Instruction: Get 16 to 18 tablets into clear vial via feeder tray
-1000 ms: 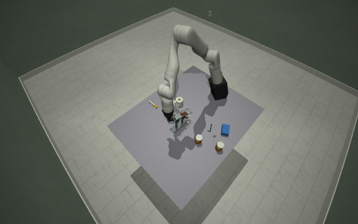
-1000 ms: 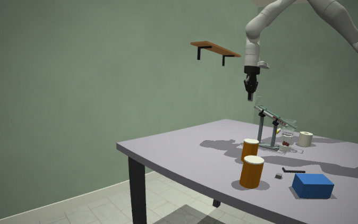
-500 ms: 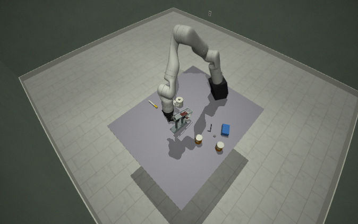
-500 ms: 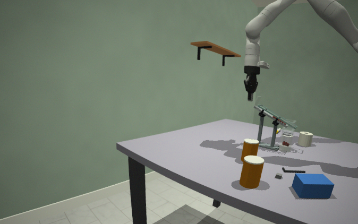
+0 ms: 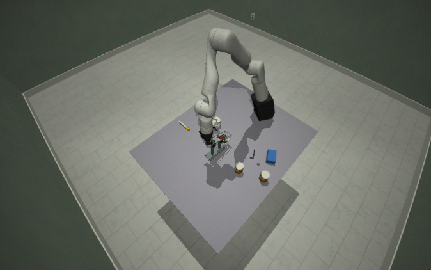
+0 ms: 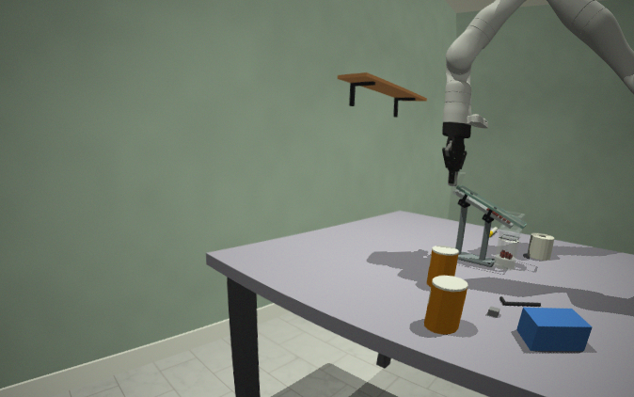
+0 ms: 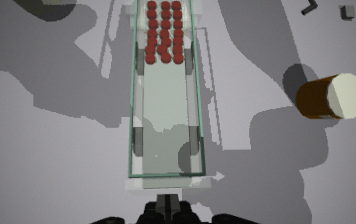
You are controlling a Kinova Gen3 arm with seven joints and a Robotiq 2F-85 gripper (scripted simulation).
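With the gripper (image 5: 209, 142) (image 6: 451, 183) (image 7: 167, 208) closed and empty at the raised end of the feeder tray (image 5: 220, 137) (image 6: 483, 206) (image 7: 165, 100), jogging appears in hand; next, nudge gently, monitoring tablets in the vial (image 6: 507, 249) beneath the outlet.

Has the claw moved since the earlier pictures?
Yes: in the exterior view, the claw has shifted right and slightly down, away from the wall shelf.
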